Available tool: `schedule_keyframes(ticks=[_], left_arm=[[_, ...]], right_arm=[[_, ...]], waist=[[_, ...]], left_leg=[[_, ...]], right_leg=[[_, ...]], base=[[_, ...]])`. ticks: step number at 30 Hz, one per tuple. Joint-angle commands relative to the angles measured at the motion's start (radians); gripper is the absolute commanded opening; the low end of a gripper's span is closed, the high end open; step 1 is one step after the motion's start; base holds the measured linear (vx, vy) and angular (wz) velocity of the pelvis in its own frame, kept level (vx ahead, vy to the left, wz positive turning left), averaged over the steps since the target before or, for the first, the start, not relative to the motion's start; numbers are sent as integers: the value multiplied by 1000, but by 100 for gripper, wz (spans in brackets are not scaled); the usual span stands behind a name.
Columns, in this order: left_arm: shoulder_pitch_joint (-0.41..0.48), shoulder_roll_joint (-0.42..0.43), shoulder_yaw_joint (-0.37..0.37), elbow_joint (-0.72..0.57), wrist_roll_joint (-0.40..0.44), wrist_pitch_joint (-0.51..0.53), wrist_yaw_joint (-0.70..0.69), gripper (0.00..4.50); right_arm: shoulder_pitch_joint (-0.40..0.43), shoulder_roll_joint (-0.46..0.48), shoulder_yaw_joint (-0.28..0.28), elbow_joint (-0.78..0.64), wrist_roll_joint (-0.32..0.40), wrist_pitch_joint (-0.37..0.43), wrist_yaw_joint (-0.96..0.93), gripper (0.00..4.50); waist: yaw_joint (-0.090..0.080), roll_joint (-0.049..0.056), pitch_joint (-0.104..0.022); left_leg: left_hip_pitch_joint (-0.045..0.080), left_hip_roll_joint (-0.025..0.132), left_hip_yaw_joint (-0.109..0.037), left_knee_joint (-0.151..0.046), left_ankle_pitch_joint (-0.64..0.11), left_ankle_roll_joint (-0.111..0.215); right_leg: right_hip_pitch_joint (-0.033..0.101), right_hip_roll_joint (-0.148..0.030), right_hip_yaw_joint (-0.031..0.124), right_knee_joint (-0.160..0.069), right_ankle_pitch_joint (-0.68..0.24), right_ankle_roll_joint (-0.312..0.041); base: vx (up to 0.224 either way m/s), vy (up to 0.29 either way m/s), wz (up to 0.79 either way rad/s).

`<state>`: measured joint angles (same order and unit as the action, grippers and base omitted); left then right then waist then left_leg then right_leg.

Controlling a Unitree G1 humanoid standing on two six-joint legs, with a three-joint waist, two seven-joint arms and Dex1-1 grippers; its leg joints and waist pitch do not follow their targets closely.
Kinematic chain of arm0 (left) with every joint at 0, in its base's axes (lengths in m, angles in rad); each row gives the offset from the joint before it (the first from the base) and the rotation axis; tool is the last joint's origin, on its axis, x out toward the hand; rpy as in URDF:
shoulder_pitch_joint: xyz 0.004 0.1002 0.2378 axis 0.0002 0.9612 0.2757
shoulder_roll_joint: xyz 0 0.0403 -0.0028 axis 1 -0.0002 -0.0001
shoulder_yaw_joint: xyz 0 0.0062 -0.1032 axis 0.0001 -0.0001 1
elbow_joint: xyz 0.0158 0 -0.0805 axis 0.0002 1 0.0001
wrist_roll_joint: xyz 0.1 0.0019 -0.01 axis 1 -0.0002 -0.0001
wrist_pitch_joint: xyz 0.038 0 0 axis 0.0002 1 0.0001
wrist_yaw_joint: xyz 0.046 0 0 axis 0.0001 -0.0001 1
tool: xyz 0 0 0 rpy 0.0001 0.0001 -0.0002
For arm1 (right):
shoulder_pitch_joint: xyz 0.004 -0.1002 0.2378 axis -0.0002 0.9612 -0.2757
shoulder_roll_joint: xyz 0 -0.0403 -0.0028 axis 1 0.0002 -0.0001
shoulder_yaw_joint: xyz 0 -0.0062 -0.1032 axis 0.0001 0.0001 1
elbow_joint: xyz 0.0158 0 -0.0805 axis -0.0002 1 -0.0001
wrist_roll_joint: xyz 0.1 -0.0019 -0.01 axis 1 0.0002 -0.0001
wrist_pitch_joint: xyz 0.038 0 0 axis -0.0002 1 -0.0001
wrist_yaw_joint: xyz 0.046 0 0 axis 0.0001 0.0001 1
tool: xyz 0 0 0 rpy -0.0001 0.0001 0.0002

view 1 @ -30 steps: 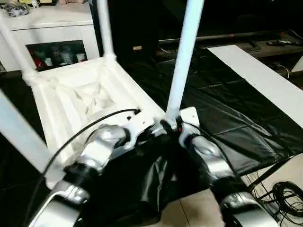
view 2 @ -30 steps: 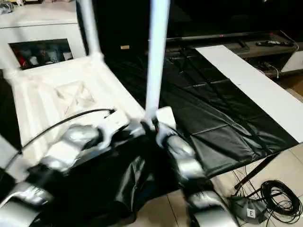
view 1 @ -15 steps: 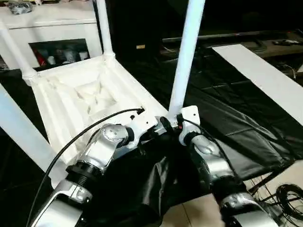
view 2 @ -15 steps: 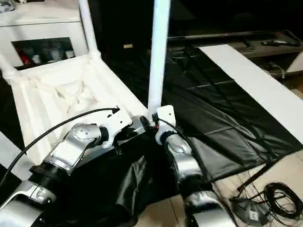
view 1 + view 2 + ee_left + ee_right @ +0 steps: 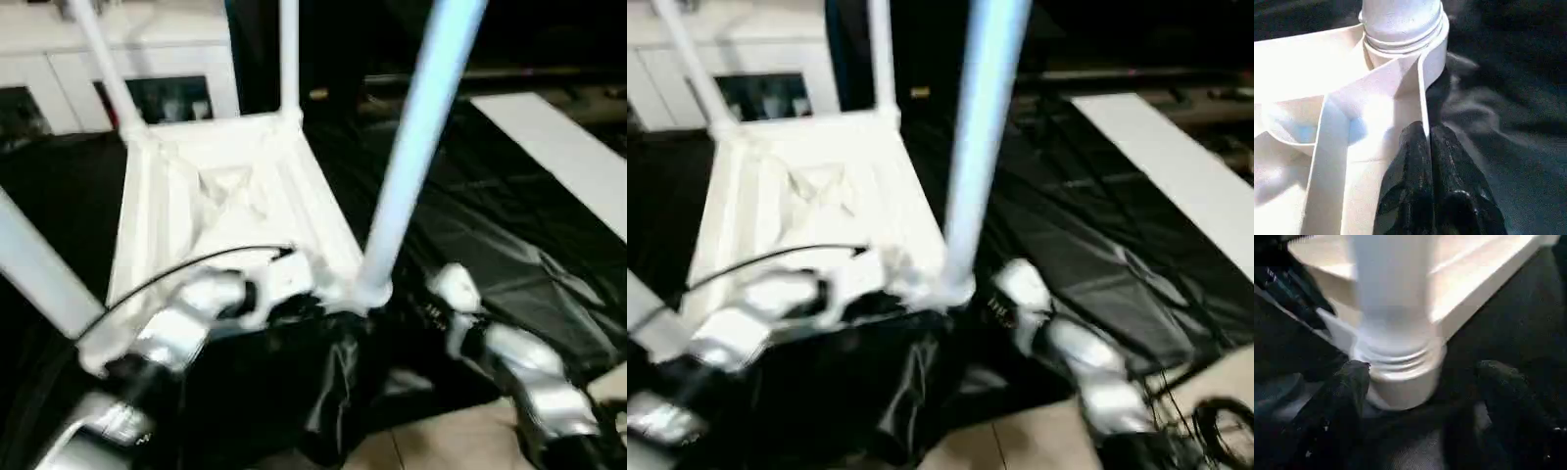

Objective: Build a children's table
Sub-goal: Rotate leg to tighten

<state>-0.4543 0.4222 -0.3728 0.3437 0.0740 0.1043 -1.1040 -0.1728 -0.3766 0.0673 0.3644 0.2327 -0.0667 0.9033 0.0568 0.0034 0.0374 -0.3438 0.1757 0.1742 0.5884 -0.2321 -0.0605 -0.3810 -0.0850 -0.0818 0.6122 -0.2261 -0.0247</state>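
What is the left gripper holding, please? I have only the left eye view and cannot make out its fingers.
Observer: In the left wrist view, the left gripper is shut on the thin raised rim of the white plastic rectangular tabletop, just short of the rounded corner socket.
Operator: Thank you. Is the other arm gripping the long white tapered leg?
Observer: No. In the right wrist view, the right gripper is open. Its black fingers stand either side of that socket, not closed on it.
Operator: Is the leg seated?
Observer: Its ridged base sits upright inside the socket. I cannot tell whether it is fully home.
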Motion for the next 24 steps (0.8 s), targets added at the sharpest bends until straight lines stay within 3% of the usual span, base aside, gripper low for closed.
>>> schedule_keyframes(ticks=[1, 4, 7, 8, 14, 23, 24], left_arm=[[51, 9, -84, 41, 40, 9, -54, 0], [50, 17, -64, 46, 48, 9, -26, 0], [47, 7, -45, 45, 40, 17, 7, 0], [48, 1, -34, 30, 27, 44, 18, 28], [77, -15, 4, -64, -16, 127, 42, 69], [103, -12, -4, -160, -33, 210, 32, 153], [106, -3, -8, -180, -30, 227, 28, 164]], right_arm=[[-13, -3, -15, -22, 19, 12, 25, 377], [-40, 0, -31, -15, 32, 12, 22, 377], [-49, 2, -37, -20, 52, 22, 14, 377], [-54, 6, -38, -18, 54, 22, 4, 380], [-64, 34, -63, 1, 53, 18, -28, 381], [-36, 21, -71, -27, 58, 17, -18, 381], [-30, 11, -73, -33, 59, 18, 0, 381]], waist=[[0, -5, -35], [2, -13, -36], [1, -13, -38], [3, -13, -39], [-2, -20, -42], [0, -19, -46], [0, -15, -46]], left_leg=[[-8, 66, -19, -76, -129, 105], [-10, 64, -19, -75, -99, 101], [-9, 64, -19, -74, -77, 105], [-7, 65, -19, -72, -71, 107], [-11, 62, -18, -69, -54, 112], [-11, 60, -17, -59, 25, 159], [-11, 60, -17, -59, 26, 161]], right_leg=[[46, -79, 63, -77, -112, -244], [46, -79, 62, -75, -130, -230], [46, -78, 62, -72, -109, -229], [44, -78, 61, -71, -98, -232], [47, -78, 60, -67, -75, -240], [46, -74, 58, -53, 37, -267], [47, -75, 58, -52, 39, -269]], base=[[0, 0, 0], [0, 0, 0], [0, 0, 0], [0, 0, 0], [0, 0, 0], [0, 0, 0], [0, 0, 0]])
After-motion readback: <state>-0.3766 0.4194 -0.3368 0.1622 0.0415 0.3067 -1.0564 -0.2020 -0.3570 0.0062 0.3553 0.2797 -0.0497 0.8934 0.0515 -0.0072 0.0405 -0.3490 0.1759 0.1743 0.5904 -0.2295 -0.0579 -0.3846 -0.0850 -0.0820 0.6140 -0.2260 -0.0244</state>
